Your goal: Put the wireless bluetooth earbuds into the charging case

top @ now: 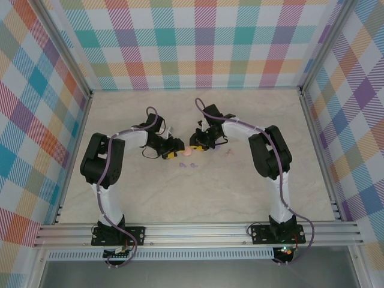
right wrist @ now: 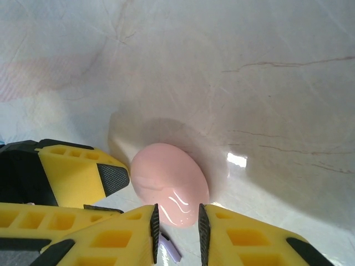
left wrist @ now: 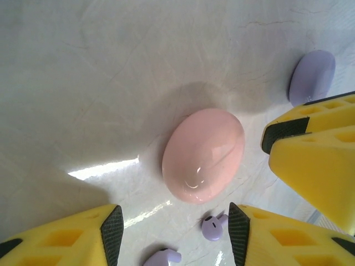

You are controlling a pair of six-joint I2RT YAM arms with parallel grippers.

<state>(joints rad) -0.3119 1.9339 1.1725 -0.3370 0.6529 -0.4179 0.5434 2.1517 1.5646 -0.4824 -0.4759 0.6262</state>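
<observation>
Pink and glossy, a salmon disc (left wrist: 203, 155) lies on the pale marbled table (top: 150, 198) exactly where the two arms meet, squarely between both sets of yellow fingers. The left gripper (left wrist: 175, 233) stands released, jaws wide apart with nothing in them, and the disc lies just ahead of its tips. One lilac earbud (left wrist: 213, 226) lies loose on the table just beside one of those fingertips, and a second earbud (left wrist: 163, 256) lies near it, between the fingers. The right gripper (right wrist: 178, 233) has its jaws only a crack apart, clamping nothing, with its tips at the disc's rim. The purple charging case (left wrist: 312, 76) rests further off on the table, partly hidden behind the right gripper's finger.
</observation>
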